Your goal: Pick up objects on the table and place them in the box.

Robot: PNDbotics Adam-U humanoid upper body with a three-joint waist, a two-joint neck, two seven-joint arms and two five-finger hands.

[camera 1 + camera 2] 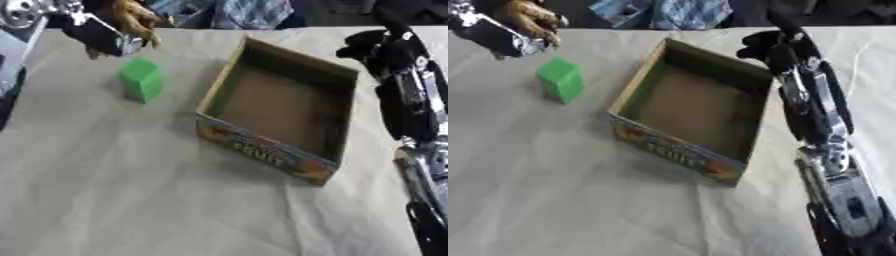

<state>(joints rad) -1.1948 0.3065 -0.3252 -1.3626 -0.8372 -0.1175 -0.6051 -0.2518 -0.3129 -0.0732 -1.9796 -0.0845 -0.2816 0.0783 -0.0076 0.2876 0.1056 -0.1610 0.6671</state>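
- Left eye view: a green block [141, 79] stands on the pale cloth-covered table [114, 190], well left of an open cardboard box [278, 150] with printed fruit on its outer wall. The box looks empty inside.
- The left hand [131, 22] comes in from the upper left corner, just beyond and above the block. Its yellowish fingers [144, 31] curl downward, and I cannot tell whether they hold something or are simply clenched; nothing separate shows between them.
- The hand and the block appear apart, with a sliver of cloth between the fingertips and the block's top.
- Right eye view: the right hand [767, 42] hangs over the box's far right corner, at the end of a black and silver arm [820, 125] running up the right side. The hand is a dark shape there, and its fingers cannot be made out.
- The block [561, 79] sits alone on the cloth, near the left hand [531, 20], with open table between it and the box wall.
- Risks, as I judge them: curled fingers descending on the block could knock it over or push it away instead of closing round it.
- The block's smooth, flat faces could let it twist out of a pinch during the carry.
- A low carry could strike the near wall and shove the light box.
- The right arm beside the box could nudge it just as the left hand comes across.
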